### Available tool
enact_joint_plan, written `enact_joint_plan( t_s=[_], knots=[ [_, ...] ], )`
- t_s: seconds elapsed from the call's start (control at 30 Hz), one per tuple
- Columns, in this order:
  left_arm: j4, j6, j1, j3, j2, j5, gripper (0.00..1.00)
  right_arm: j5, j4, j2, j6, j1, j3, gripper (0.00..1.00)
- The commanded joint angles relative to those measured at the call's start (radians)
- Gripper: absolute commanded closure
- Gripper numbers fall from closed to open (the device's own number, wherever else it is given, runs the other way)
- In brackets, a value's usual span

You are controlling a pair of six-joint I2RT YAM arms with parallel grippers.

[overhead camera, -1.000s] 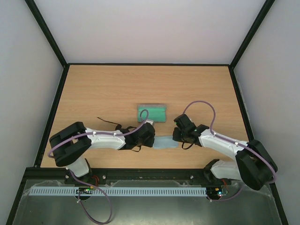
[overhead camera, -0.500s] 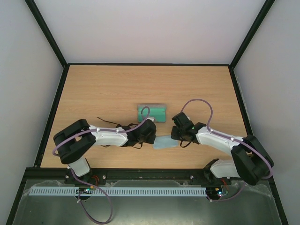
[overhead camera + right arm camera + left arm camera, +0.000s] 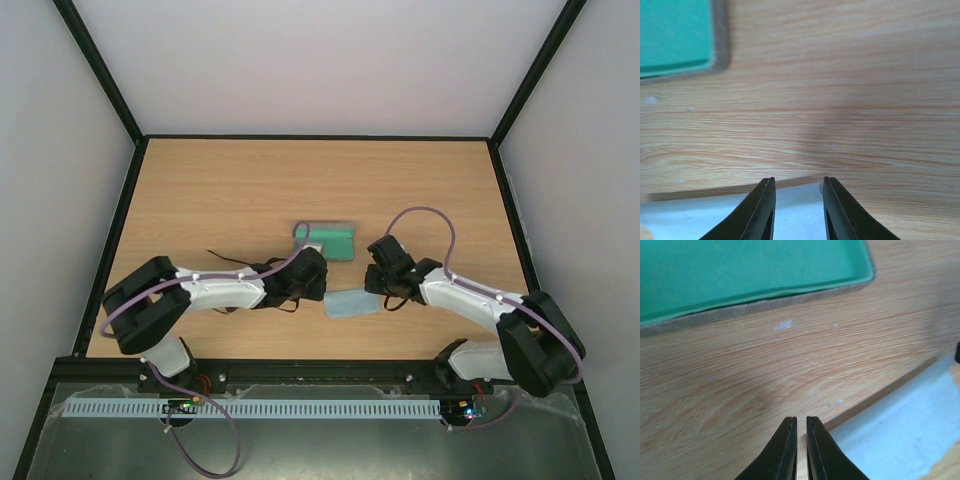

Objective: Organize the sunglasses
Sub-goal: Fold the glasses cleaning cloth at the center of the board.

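The sunglasses are mostly hidden under my left forearm; only a thin dark temple arm [image 3: 225, 259] sticks out on the wood. The open case with green lining [image 3: 331, 240] lies mid-table and shows in the left wrist view [image 3: 740, 270] and the right wrist view [image 3: 675, 35]. The light blue cloth [image 3: 352, 303] lies flat in front of it. My left gripper [image 3: 321, 284] [image 3: 801, 419] is shut and empty over bare wood, between the case and the cloth [image 3: 905, 440]. My right gripper [image 3: 376, 290] [image 3: 798, 180] is open, its jaws either side of the cloth's far right corner [image 3: 690, 215].
The wooden table [image 3: 200, 190] is bounded by a black frame and white walls. Purple cables loop over both arms. Both arms reach in toward the middle, with their wrists close together near the case.
My left gripper has moved away from the near edge, toward the case. My right gripper has edged toward the cloth's corner. The cloth has shifted slightly.
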Motion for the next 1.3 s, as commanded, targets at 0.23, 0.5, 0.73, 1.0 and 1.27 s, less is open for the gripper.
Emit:
enact_joint_plan(
  t_s=[0.23,0.5,0.73,1.0,1.27],
  knots=[
    [0.062,-0.08,-0.008,-0.043,-0.116,0.235,0.93,-0.256,0.108,-0.067,-0.021,-0.003,-0.001,0.84],
    [0.248,-0.147,-0.009,-0.089,-0.029,0.296,0.95,-0.387,0.236,0.057,-0.003,-0.003,-0.013,0.87],
    [0.273,-0.145,0.002,-0.057,0.046,0.233,0.95,-0.387,0.248,0.122,-0.015,-0.003,-0.001,0.9],
    [0.249,-0.125,0.014,-0.012,0.113,0.207,0.96,-0.357,0.256,0.175,-0.02,-0.003,0.002,0.94],
    [0.208,-0.109,0.026,-0.005,0.12,0.169,0.96,-0.272,0.199,0.164,-0.042,-0.024,0.002,0.94]
  ],
)
